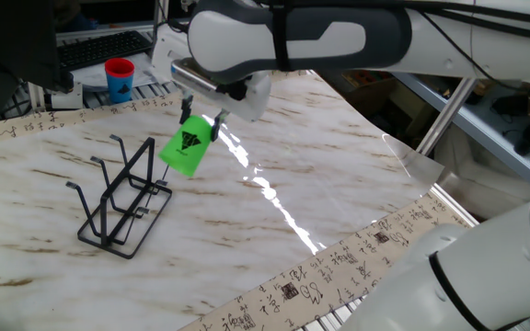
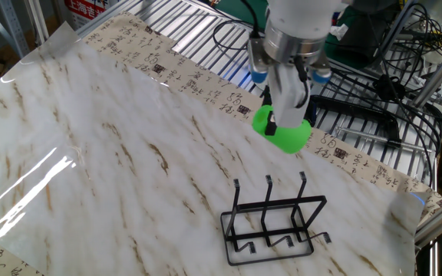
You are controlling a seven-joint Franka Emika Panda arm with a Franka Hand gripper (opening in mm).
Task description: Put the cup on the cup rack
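Observation:
My gripper is shut on the base of the bright green cup and holds it tilted in the air, mouth down away from the fingers. The cup hangs just right of the black wire cup rack, level with its upper pegs, not touching it. In the other fixed view the gripper holds the cup above and behind the rack, which stands empty on the marble table.
A blue cup with a red rim stands at the table's far edge beside a keyboard. Patterned tape runs along the table edges. Wire baskets and cables lie beyond the table.

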